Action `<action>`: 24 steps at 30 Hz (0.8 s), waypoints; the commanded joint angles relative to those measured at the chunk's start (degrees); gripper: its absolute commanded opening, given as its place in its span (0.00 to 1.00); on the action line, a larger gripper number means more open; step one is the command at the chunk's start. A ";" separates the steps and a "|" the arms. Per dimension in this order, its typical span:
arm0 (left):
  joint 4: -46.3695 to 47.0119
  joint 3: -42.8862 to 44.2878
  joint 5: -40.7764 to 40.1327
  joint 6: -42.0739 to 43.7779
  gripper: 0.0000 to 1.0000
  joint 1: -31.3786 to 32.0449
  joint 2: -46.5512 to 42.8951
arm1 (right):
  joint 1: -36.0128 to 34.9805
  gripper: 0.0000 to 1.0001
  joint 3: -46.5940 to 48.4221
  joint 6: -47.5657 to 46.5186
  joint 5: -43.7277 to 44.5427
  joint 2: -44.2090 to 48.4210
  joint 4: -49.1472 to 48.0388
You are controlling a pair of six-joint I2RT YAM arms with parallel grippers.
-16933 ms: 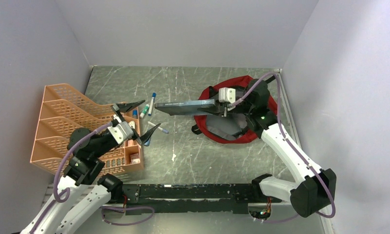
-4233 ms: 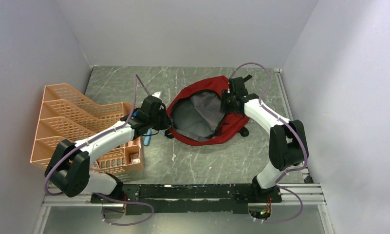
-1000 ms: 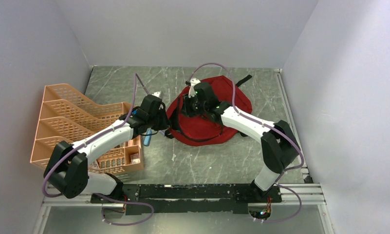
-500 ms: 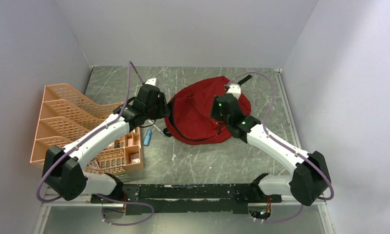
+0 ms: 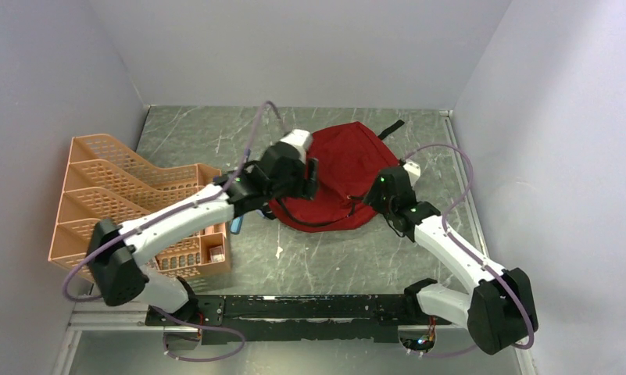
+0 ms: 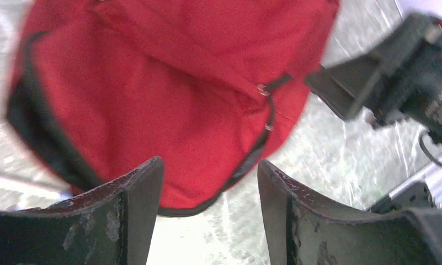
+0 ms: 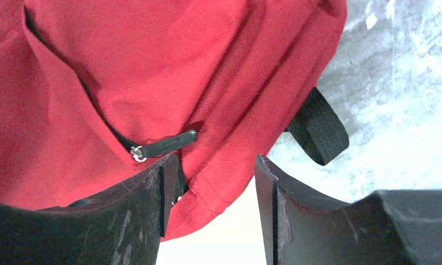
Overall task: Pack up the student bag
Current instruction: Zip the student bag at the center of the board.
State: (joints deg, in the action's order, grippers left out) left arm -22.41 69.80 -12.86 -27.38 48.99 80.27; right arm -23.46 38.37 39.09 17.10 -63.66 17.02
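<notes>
The red student bag (image 5: 337, 168) lies flat in the middle of the table with its flap closed and no grey lining showing. My left gripper (image 5: 310, 179) hovers open and empty over the bag's left part. In the left wrist view the bag (image 6: 152, 94) fills the frame, with its black zipper pulls (image 6: 264, 91) to the right and the left gripper (image 6: 210, 171) above its front edge. My right gripper (image 5: 366, 200) is open and empty at the bag's near right edge. In the right wrist view the right gripper (image 7: 213, 163) is just below a black zipper pull (image 7: 166, 144).
The orange mesh organiser (image 5: 122, 195) stands at the left, with small items in its front tray. A blue marker (image 5: 237, 225) lies on the table by the organiser. A black strap (image 7: 318, 127) sticks out from the bag's edge. Walls close in on three sides.
The bag's mouth, open earlier, is now closed. My left gripper has moved right from the bag's left edge to over the bag. My right gripper has drawn back to the bag's near right edge.
</notes>
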 commanded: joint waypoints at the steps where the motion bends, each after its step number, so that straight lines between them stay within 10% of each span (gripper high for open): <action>1: 6.72 2.71 3.78 3.60 0.66 7.09 6.86 | 3.79 0.57 -2.20 2.46 -4.97 0.11 -2.71; 24: 13.08 13.05 1.07 1.32 0.57 13.99 29.77 | 12.12 0.51 -7.09 0.72 -19.28 -4.04 -13.51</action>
State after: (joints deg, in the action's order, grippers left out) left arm -11.31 80.01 -9.50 -25.12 63.00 107.24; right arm -12.12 32.73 40.03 -0.45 -67.00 5.67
